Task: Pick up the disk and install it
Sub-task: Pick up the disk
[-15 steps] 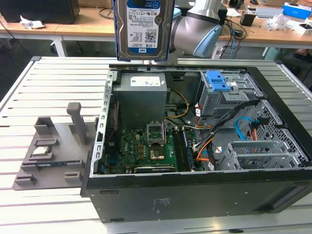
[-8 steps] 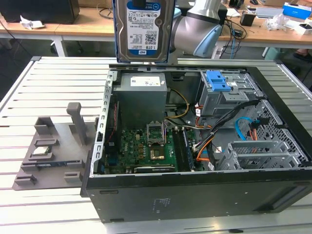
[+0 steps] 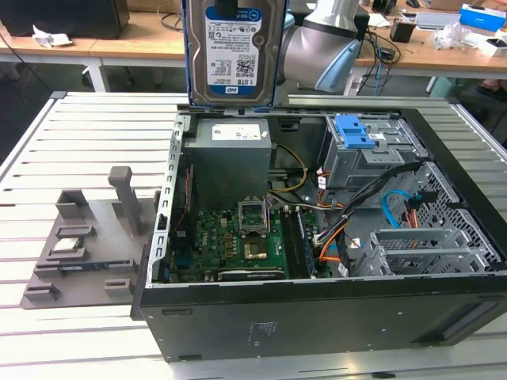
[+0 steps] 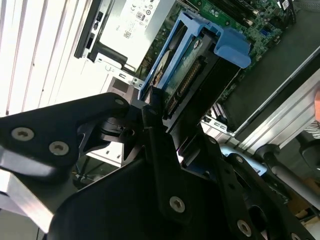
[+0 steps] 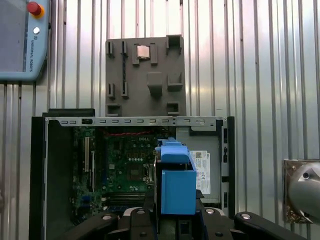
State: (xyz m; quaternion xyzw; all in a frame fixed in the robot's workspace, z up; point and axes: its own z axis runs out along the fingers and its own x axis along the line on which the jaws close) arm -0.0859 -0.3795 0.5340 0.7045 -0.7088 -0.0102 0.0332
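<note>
The disk (image 3: 234, 55) hangs upright above the back edge of the open computer case (image 3: 317, 317), its white label with the blue band facing the exterior camera and blue rails along its sides. My gripper (image 3: 226, 6) grips it from above. In both wrist views the black fingers (image 4: 155, 130) clamp the disk (image 4: 192, 70) by one end. In the first wrist view the disk's blue rail (image 5: 177, 185) stands out from the gripper (image 5: 177, 222) over the case's interior.
Inside the case are a grey drive cage with a blue latch (image 3: 360, 146), a power supply (image 3: 230, 150), the motherboard (image 3: 238, 237) and loose cables (image 3: 348, 214). A grey fixture plate (image 3: 87, 237) lies on the slatted table at the exterior view's left. A teach pendant (image 5: 22, 40) rests nearby.
</note>
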